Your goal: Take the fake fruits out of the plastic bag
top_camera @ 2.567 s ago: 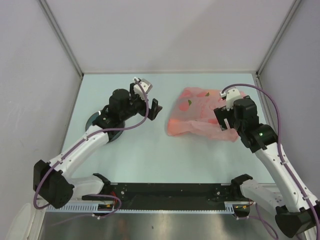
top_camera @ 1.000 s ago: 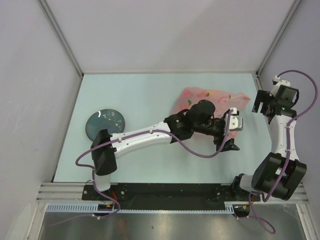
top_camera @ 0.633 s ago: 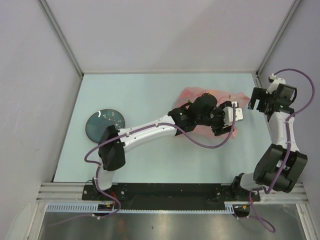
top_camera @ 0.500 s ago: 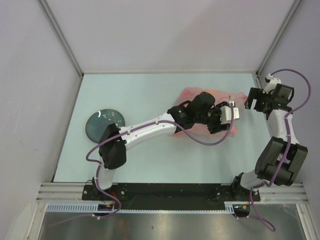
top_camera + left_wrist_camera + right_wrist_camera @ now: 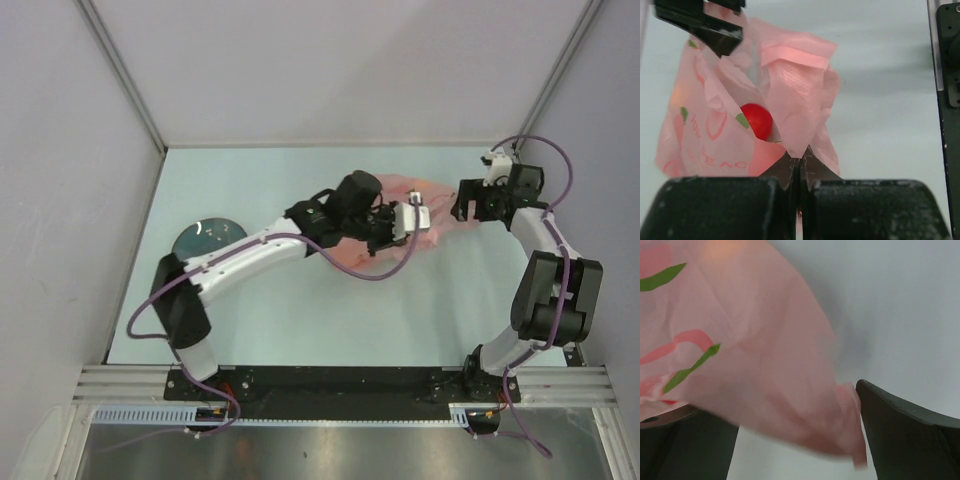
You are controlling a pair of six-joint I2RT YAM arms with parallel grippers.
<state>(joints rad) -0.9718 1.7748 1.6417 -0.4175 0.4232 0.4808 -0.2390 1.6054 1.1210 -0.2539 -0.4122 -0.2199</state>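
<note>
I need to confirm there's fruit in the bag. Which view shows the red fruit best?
The left wrist view: the red fruit shows inside the pink bag, just above the shut left gripper pinching the plastic. In the top view the left arm covers much of the bag; the right wrist view shows only blurred plastic.

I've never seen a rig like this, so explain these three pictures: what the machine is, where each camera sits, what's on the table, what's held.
Two robot arms are bolted at the near edge of a table. The wide picture looks down from above and behind them; the other two come from a camera on each wrist. On the table lie a dark round plate and a pink plastic bag printed with fruit. The left tool is shut, pinching a fold of the bag; a red fake fruit shows inside. The right tool is open, with bag film between its fingers.
</note>
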